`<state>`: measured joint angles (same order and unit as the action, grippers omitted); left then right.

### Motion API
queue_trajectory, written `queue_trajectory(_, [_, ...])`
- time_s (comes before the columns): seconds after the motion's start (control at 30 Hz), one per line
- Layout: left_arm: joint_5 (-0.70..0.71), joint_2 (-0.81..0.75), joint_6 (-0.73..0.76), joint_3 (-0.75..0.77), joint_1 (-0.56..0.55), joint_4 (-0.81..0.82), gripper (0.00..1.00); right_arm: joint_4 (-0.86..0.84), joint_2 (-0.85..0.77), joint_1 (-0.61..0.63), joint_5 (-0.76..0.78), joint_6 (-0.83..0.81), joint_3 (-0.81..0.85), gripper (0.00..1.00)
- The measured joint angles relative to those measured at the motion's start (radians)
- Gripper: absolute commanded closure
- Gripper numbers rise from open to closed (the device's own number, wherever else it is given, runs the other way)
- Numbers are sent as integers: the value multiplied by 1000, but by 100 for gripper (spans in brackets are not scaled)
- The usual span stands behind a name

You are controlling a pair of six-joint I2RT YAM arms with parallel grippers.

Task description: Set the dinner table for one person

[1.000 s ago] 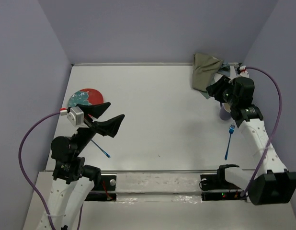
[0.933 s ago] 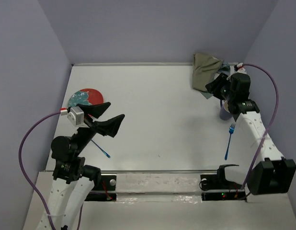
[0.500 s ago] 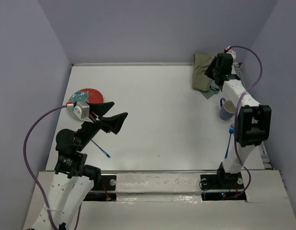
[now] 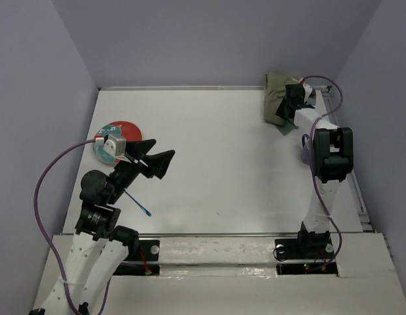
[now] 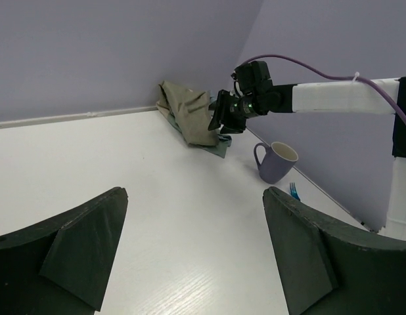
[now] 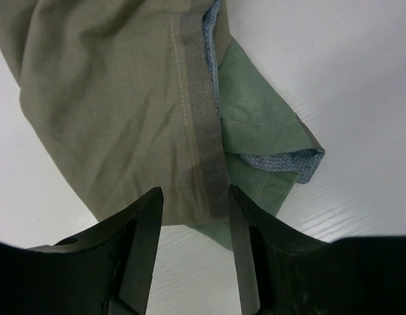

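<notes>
A mug (image 5: pixel 276 162) stands on the dinner table (image 5: pixel 124 170) by lavender walls (image 4: pixel 209 39). The left gripper (image 5: pixel 195 193) gapes wide. The right gripper (image 6: pixel 193 197) hangs parted over the cloth (image 6: pixel 104 98).

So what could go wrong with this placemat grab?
The right end effector, jaws open, straddles one seam of the crumpled olive-green cloth placemat, so it may pinch a single layer and lift it bunched. The lilac handled mug stands near the right arm; dragging the cloth back could knock it.
</notes>
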<state>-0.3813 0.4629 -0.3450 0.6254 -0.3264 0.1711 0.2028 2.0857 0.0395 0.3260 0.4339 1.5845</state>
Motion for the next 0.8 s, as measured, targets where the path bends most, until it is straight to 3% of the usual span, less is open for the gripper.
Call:
queue_trajectory(0.37, [8, 24, 3, 0, 0, -9, 4, 28, 81, -40, -45, 33, 59, 42])
queue_trajectory(0.8, [6, 34, 3, 0, 0, -12, 4, 5, 88, -77, -243, 124, 40, 47])
